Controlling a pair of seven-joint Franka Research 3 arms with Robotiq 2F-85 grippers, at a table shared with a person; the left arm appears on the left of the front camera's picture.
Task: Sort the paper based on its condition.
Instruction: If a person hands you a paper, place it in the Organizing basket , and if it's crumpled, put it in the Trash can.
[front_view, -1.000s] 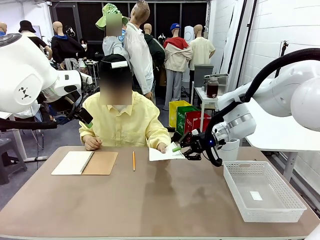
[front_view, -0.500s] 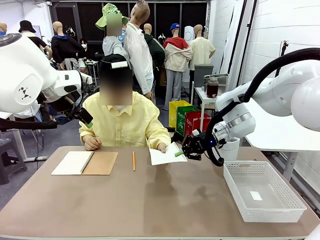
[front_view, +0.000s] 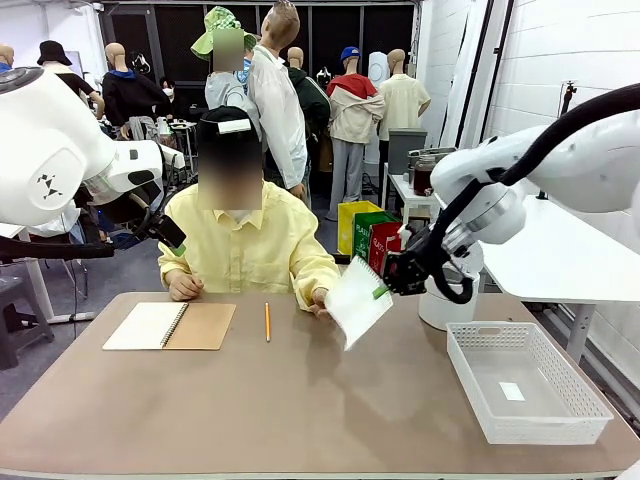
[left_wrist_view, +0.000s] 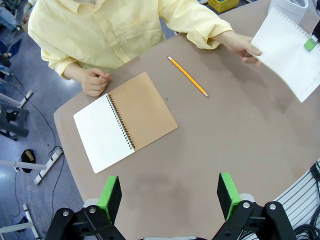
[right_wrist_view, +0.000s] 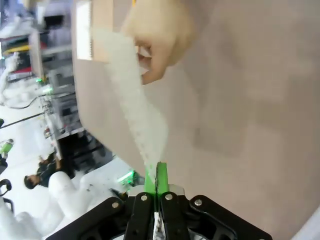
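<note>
One sheet of paper (front_view: 357, 300) hangs pinched edgewise in the right gripper (front_view: 383, 291), far edge at the person's hand (front_view: 318, 298), basket (front_view: 528, 430) lying rightward; left gripper (left_wrist_view: 170, 192) stands wide, empty.

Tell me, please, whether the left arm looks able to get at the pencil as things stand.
Probably yes. The left claw hangs open above the table, and the pencil lies bare between the notebook and the person's hand at the paper, touching neither. Its reach I cannot judge.
</note>
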